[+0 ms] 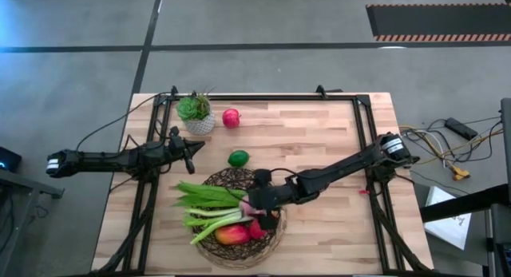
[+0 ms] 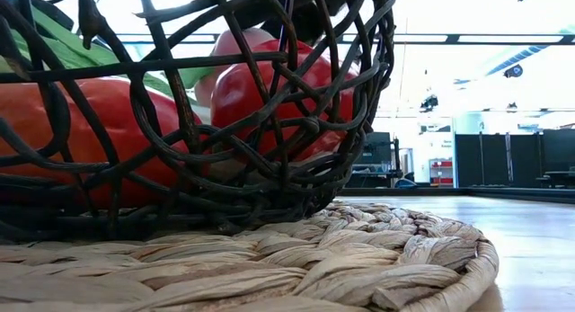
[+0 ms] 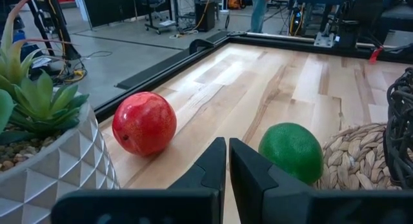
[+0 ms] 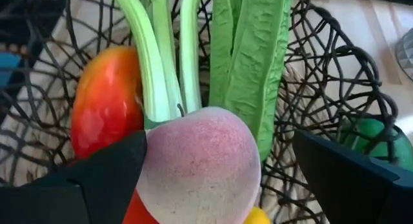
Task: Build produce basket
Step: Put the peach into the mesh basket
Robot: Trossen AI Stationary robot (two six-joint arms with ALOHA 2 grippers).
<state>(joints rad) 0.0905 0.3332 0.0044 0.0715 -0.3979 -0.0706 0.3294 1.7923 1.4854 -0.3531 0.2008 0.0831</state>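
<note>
The dark wicker basket point(image 1: 231, 175) stands on a woven straw mat point(image 2: 359, 249) at the table's near middle. In it lie a green leafy bunch point(image 4: 248, 56), a pale leek point(image 4: 161, 56), a red-orange fruit point(image 4: 106, 101), a pink peach point(image 4: 200, 166) and a bit of yellow lemon point(image 4: 258, 216). My right gripper point(image 4: 219, 179) hovers open over the basket, one finger on either side of the peach. A green lime point(image 3: 292, 151) and a red apple point(image 3: 144, 122) rest on the table beyond the basket. My left gripper point(image 3: 227, 166) waits shut at the left, pointing between them. My right gripper comes slanting down over the basket from the table's right. One finger point(image 4: 97, 179) overlaps the peach's side point(image 4: 151, 166) in the wrist view, and I cannot tell whether it touches. The other finger point(image 4: 348, 179) stands clear of the peach. The peach lies on the other produce in the basket.
A potted plant in a white pot point(image 1: 196, 113) stands at the far left, next to the apple. Black frame rails point(image 1: 363, 141) run along the table's left, far and right sides. Bare wood lies right of the basket.
</note>
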